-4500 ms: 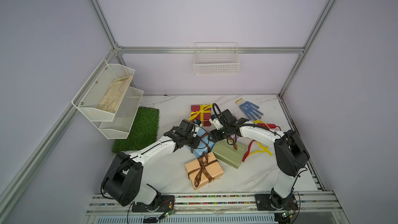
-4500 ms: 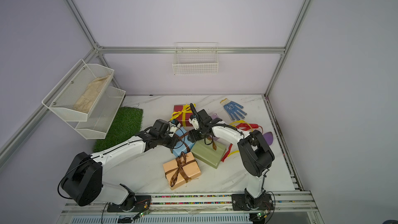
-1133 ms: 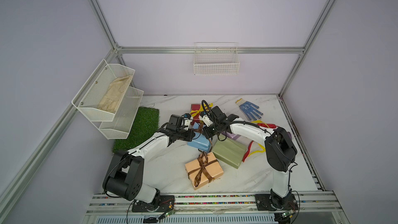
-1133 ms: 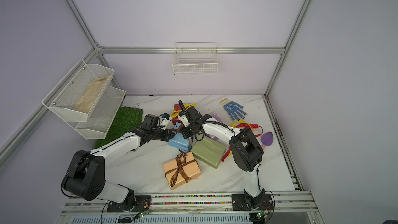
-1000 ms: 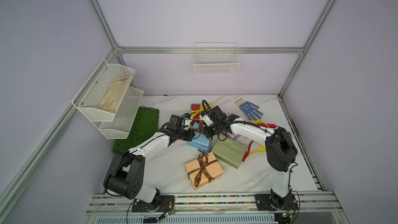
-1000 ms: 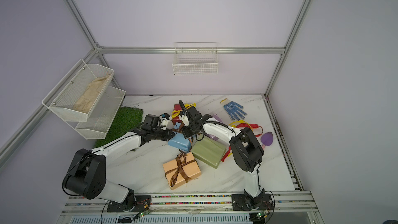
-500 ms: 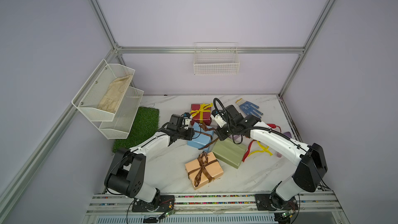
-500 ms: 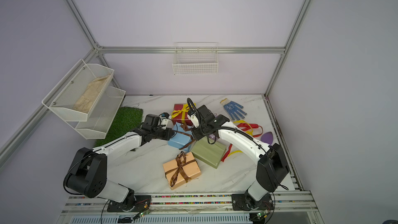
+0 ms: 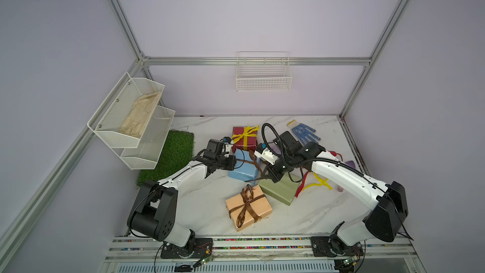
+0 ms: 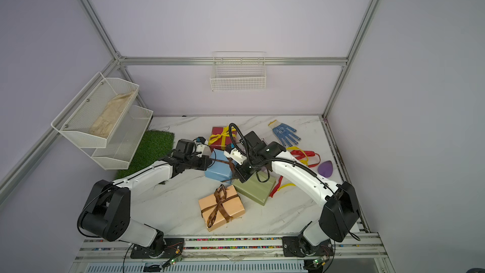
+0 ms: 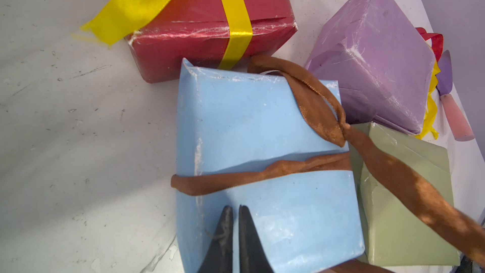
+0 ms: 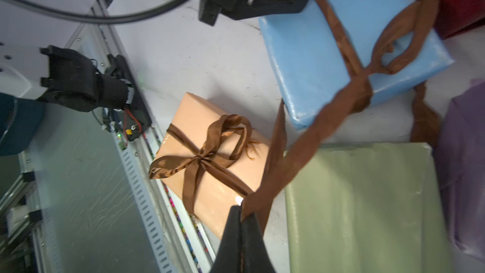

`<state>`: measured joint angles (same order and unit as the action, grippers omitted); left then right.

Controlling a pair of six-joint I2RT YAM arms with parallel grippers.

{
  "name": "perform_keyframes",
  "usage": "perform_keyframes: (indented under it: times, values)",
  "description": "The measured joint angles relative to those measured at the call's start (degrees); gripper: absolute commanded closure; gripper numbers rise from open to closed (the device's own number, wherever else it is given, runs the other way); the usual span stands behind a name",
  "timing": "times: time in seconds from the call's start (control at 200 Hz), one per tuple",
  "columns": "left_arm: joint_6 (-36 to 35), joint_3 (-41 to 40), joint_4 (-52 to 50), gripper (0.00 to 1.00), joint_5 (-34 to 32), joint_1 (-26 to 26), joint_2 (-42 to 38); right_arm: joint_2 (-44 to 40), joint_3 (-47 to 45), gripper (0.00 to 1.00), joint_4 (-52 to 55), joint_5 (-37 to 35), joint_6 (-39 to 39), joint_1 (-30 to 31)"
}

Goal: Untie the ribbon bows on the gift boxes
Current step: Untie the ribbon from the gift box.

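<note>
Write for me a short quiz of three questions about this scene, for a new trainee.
1. True or false: the right gripper pinches the brown ribbon of the light blue box.
2. How many boxes have a ribbon around them? A one; B three; C five.
3. Fill in: the ribbon on the dark red box is ___ in colour.
Key: 1 true; 2 B; 3 yellow.
</note>
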<state>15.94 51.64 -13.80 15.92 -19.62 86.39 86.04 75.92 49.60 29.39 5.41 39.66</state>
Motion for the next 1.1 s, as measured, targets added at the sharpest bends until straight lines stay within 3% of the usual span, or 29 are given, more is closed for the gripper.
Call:
perform_keyframes:
  times: [0.13,0.245,0.275,0.305,0.4,0.5,0.76,0.975,1.1]
  values:
    - [0.0,0.0,0.1,0.90,-0.3,0.0,0.0,-2.6,-2.1,0.99,-2.2,4.2,-0.3,0.0]
    - [0.2,0.0,0.1,0.90,-0.3,0.0,0.0,-2.8,-2.2,0.93,-4.1,2.2,-1.6,0.0]
    - [0.2,0.0,0.1,0.90,-0.3,0.0,0.0,-2.4,-2.1,0.87,-4.2,0.8,-2.0,0.0]
    - [0.4,0.0,0.1,0.90,-0.4,0.0,0.0,-1.9,-2.0,0.71,-4.4,-0.6,-2.4,0.0]
    - [0.8,0.0,0.0,0.90,-0.8,0.0,-0.1,1.2,-1.2,0.60,-4.9,-5.2,-3.5,0.0]
    - [1.0,0.0,-0.5,0.89,-0.9,0.0,-0.7,5.1,-0.1,0.58,-4.8,-9.3,-3.7,0.0]
    - [1.1,0.0,-1.8,0.77,-1.3,0.0,-5.6,13.4,10.2,0.35,-2.8,-12.2,1.6,0.0]
    - [1.1,0.0,-3.2,0.64,-3.5,0.0,-6.7,19.4,16.9,0.32,-3.5,-12.8,5.1,0.0]
    - [1.2,-0.7,-2.7,0.54,-3.9,0.0,-6.7,22.4,17.3,0.37,-4.7,-13.6,6.5,0.0]
